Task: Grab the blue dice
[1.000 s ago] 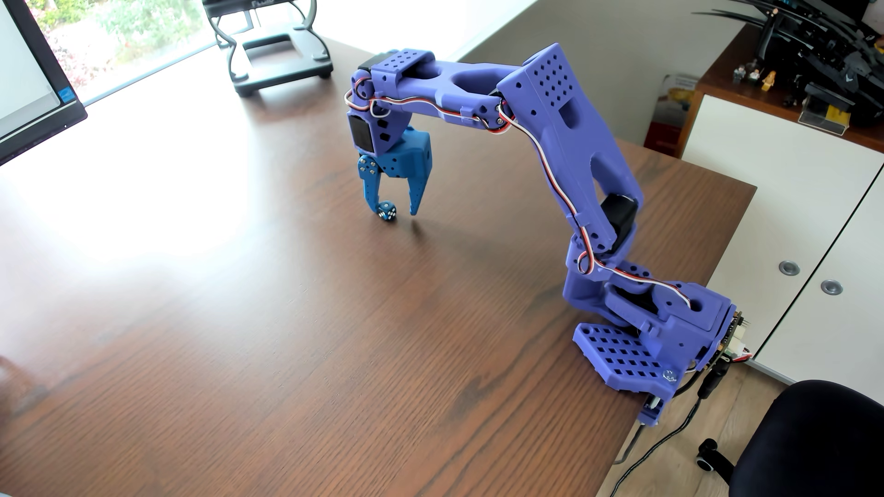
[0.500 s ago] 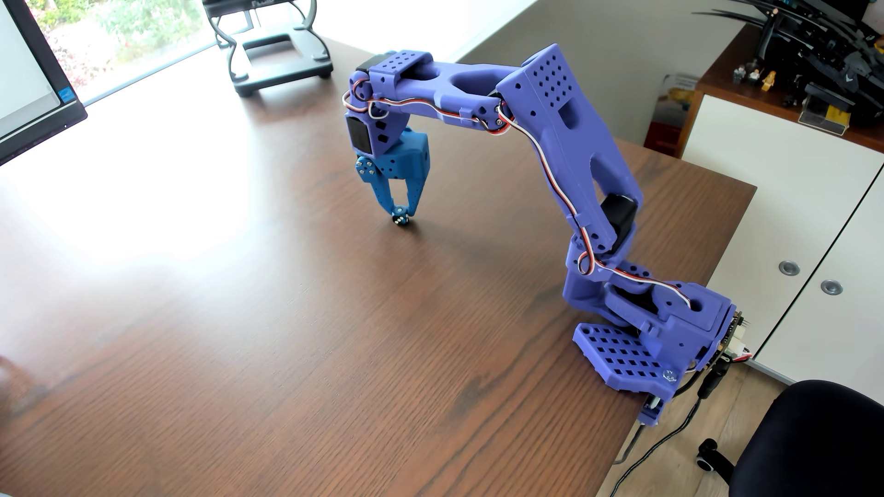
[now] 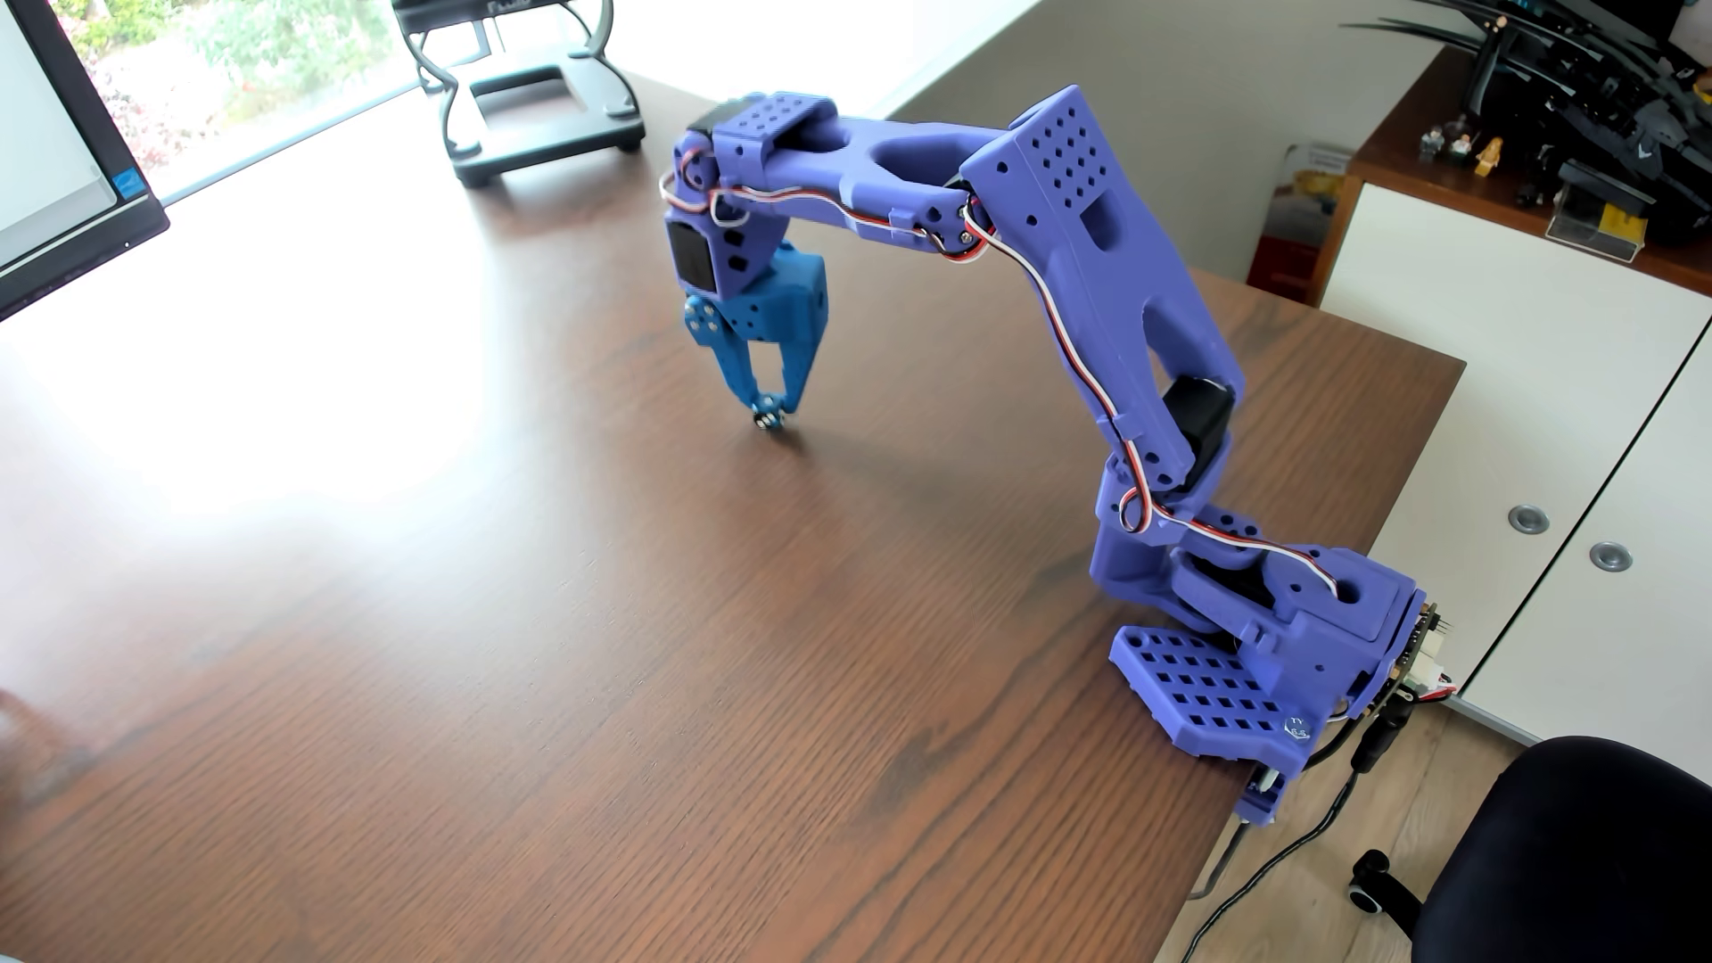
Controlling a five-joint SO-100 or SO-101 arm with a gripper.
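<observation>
You have one die (image 3: 768, 418) to look at: a tiny dark-blue cube with rounded corners and white pips, a few of which show on the face turned toward this camera. It sits pinched between the two gripper (image 3: 770, 408) fingertips, which press on its sides and hide its upper part. It is tilted rather than square to the desk (image 3: 556, 648). You cannot tell whether its lowest corner touches the wood or hangs just above it. It is over the far half of the desk, well in from every edge and nearer the far edge than the near one.
</observation>
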